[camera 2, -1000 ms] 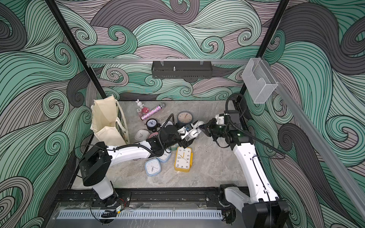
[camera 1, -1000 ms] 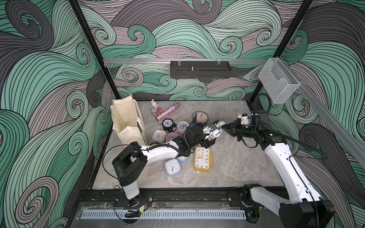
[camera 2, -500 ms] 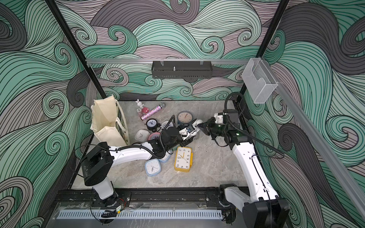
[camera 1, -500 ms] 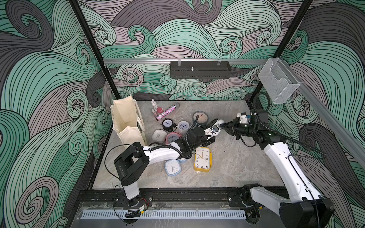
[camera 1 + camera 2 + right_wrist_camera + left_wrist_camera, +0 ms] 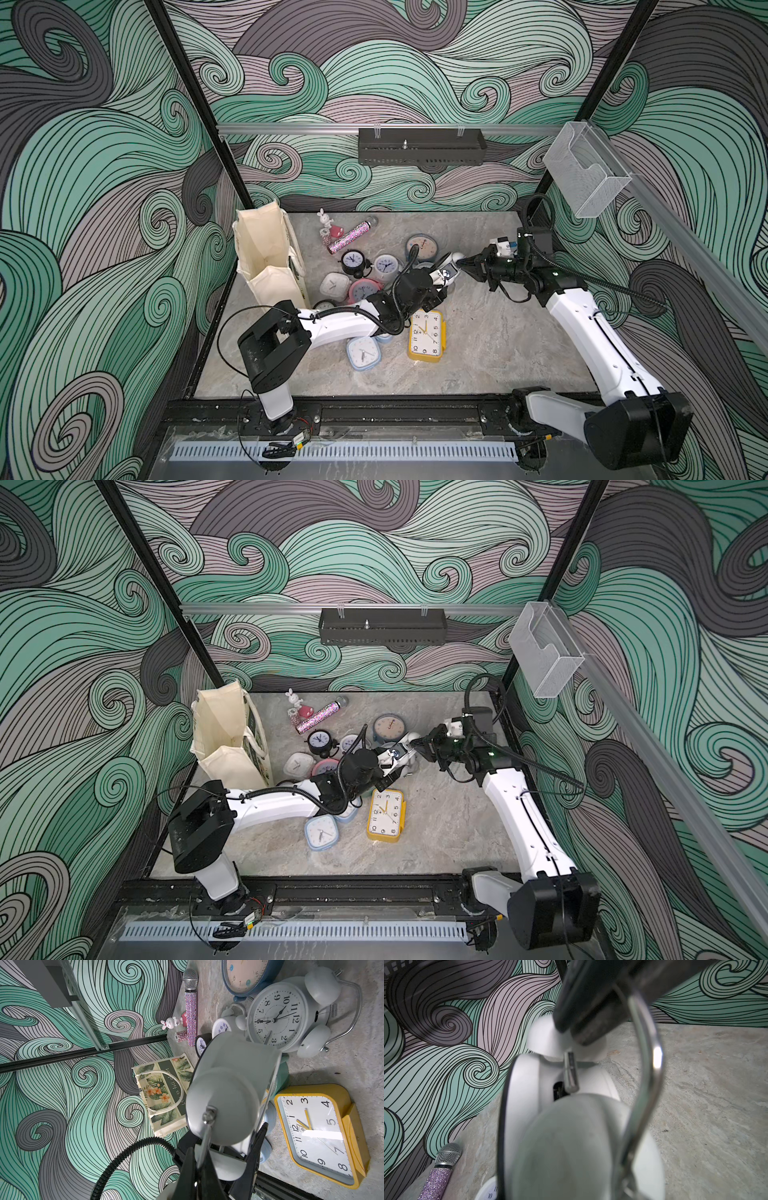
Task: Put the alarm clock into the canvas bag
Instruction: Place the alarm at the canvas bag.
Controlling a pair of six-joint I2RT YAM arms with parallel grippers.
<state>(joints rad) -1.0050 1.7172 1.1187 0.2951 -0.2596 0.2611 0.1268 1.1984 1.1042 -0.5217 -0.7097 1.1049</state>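
Clock's place: The white alarm clock (image 5: 446, 272) hangs in the air over the table (image 5: 511, 332). It is between the two grippers and above a group of other clocks (image 5: 385, 266). It is well apart from the canvas bag (image 5: 266, 249).
Clock's direction: It lies tipped over, not upright. Its long line runs from its bottom to its bells. One bell is next to the right gripper (image 5: 466, 262). The other bell is next to the left gripper (image 5: 439, 281).
Clock's face: It is turned away, so it does not show in either top view.
Clock's look: It is round and white, with two dome bells (image 5: 224, 1109). A little metal hammer (image 5: 571, 1072) sits between them. A shiny wire handle (image 5: 646, 1047) bends over the top. A thin dark rim goes round the face.
Right gripper: It is pinched tight on the wire handle, next to one bell.
Left gripper: It is right at the clock's other bell. It is not clear whether its fingers squeeze the clock.
Bag: It stands up at the left edge of the table, with its mouth open to the top.
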